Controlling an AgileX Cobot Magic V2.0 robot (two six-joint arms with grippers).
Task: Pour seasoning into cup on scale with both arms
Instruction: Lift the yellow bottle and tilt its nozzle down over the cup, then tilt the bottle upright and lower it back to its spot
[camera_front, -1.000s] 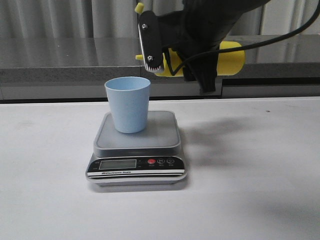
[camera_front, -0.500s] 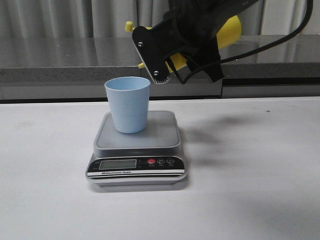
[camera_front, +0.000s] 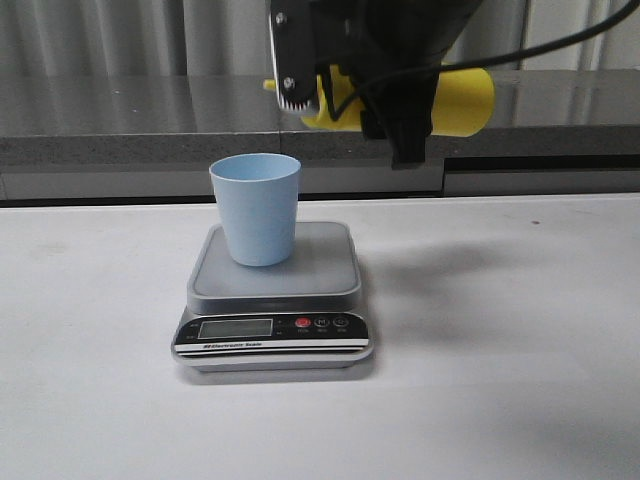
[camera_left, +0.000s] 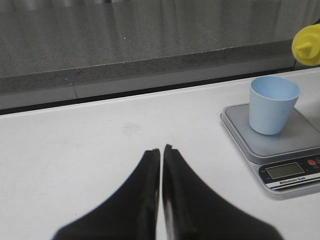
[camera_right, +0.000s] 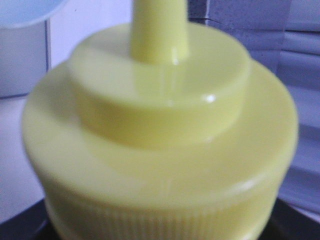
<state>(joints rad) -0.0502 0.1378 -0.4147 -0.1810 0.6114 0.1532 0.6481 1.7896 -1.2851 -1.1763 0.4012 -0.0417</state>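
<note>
we note left gripper (camera_left: 161, 155) high over the table (camera_front: 520, 330), jaws pressed together, empty. pale blue cup (camera_front: 256, 208) upright on scale (camera_front: 276, 296). right gripper (camera_front: 345, 75) clamps yellow seasoning bottle (camera_front: 455, 102) sideways above, right of the cup.

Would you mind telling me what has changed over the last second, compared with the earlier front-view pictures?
The right gripper kept its hold on the yellow bottle and swung it: half a second ago its base was tipped up, now it lies level again, slightly higher than a second ago. The cup, the scale and its blank display have not changed.
</note>
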